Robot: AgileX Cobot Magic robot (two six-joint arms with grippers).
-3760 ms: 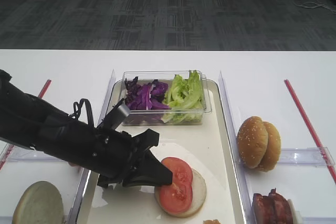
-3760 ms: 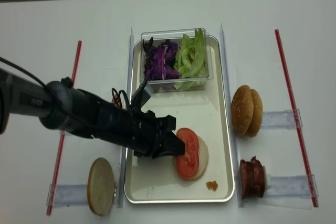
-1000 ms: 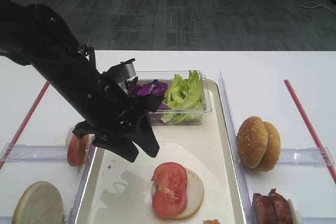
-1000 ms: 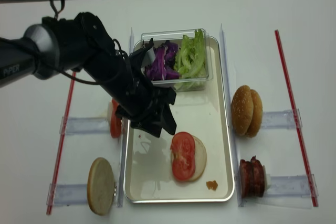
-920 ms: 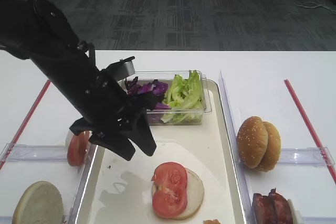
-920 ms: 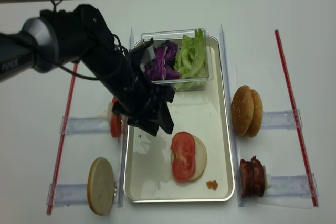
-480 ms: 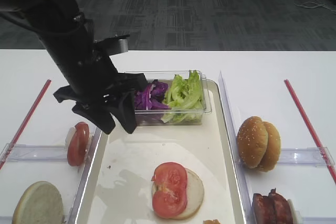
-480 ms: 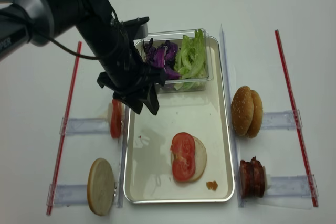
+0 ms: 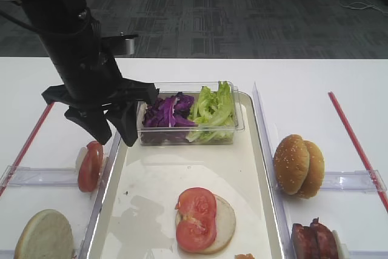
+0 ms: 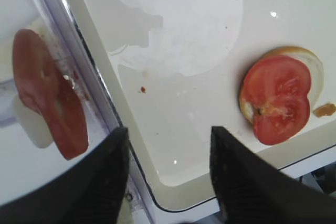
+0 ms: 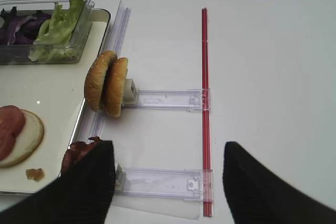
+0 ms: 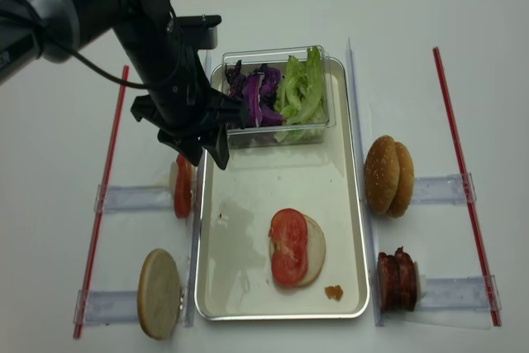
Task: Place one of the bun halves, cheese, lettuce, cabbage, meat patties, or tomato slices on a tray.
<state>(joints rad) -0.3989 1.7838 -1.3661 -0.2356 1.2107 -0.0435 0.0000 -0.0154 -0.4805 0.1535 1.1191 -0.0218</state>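
Cream-white and steel-rimmed, the tray (image 9: 254, 168) lies along the middle of the tabletop (image 9: 303, 77). In the exterior high view a pale bun half (image 9: 219, 222) rests on its near end with a tomato slice (image 9: 196, 218) on top. The left hand (image 9: 114, 130) hangs over the tray's left rim, its two fingers spread wide with nothing between them.

The right wrist view shows the right hand (image 11: 167, 182) with fingers wide apart and nothing in them, above the tabletop's right part. The sesame bun tops (image 11: 107, 83) and the meat patties (image 11: 79, 156) stand in holders beside the tray's right rim.

The left wrist view confirms the left hand's empty fingers, straddling the rim between a spare tomato slice (image 10: 50, 106) and the stack.

In the realsense view lettuce (image 12: 301, 88) and cabbage (image 12: 251, 95) sit in the clear box (image 12: 324, 126) at the tray's far end.

Judgement: bun and tomato are placed; the patties, greens and bun tops are not yet on the stack.
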